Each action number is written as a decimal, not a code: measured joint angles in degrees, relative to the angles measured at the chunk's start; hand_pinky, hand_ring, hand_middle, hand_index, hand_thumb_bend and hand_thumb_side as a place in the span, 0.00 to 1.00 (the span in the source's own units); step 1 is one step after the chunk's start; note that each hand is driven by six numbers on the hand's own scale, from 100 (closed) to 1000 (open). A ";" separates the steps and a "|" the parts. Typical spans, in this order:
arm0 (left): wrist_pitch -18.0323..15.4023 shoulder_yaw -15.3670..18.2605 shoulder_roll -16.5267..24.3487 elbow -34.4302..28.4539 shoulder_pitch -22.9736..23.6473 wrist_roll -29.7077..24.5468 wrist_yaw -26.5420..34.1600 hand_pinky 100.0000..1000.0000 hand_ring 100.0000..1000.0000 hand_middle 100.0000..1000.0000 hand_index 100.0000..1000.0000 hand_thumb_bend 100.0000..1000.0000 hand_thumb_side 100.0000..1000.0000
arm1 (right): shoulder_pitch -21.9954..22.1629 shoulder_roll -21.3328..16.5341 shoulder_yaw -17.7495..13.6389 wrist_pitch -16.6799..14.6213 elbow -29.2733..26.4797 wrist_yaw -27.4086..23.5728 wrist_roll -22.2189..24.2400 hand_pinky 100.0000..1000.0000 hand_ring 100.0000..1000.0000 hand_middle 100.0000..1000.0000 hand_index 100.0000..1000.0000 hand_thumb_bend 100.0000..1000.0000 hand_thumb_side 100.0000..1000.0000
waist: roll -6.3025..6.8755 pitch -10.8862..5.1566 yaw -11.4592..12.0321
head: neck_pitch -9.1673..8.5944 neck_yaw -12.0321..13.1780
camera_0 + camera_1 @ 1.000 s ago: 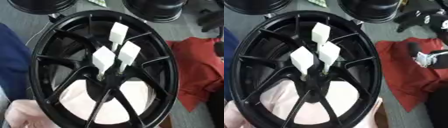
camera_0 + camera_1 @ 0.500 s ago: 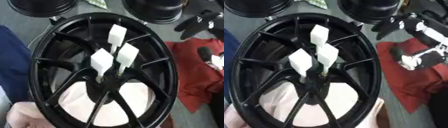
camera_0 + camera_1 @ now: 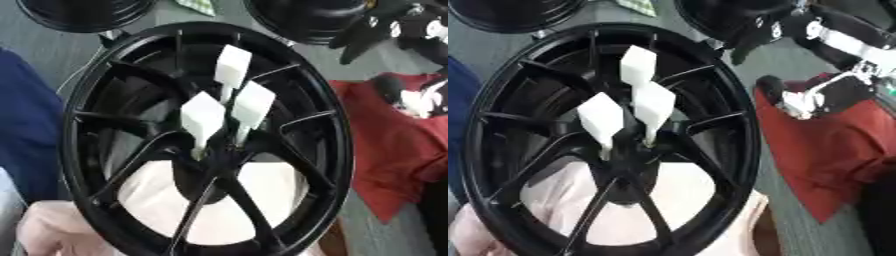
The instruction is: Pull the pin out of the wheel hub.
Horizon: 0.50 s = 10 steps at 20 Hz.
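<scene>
Black right hand (image 3: pixel 811 60) blurred at upper right, finger state unclear, away from wheel hub (image 3: pixel 206 140), white-tagged pins (image 3: pixel 203 119).

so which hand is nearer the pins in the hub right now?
Right. The right hand is at the upper right, beyond the wheel rim, over the red cloth, apart from the white pins. The left hand shows in neither view.

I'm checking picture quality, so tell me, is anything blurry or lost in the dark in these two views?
Left eye view: the wheel spokes merge into black, white pins stand out. Right eye view: the right hand looks smeared, fingers unreadable.
</scene>
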 measured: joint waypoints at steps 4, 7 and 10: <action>0.53 0.57 -0.87 0.00 1.41 0.53 0.00 0.61 0.49 0.46 0.65 0.29 0.43 | -1.54 1.47 1.36 1.80 0.00 0.00 1.70 0.73 0.77 0.58 0.74 0.00 0.39 | 0.02 -0.30 0.24 | 0.52 -0.42; 0.78 0.64 -1.17 0.00 1.64 0.79 0.02 0.61 0.49 0.46 0.65 0.29 0.43 | -2.68 1.82 2.03 3.01 0.00 0.50 2.57 0.74 0.77 0.59 0.74 0.00 0.38 | 0.13 -0.82 0.62 | 1.04 -1.05; 0.92 0.83 -1.35 0.00 1.69 0.93 0.05 0.61 0.49 0.46 0.65 0.29 0.43 | -3.01 1.89 2.51 3.82 0.00 2.03 2.94 0.75 0.77 0.59 0.74 0.00 0.37 | 0.26 -0.94 0.81 | 1.54 -1.79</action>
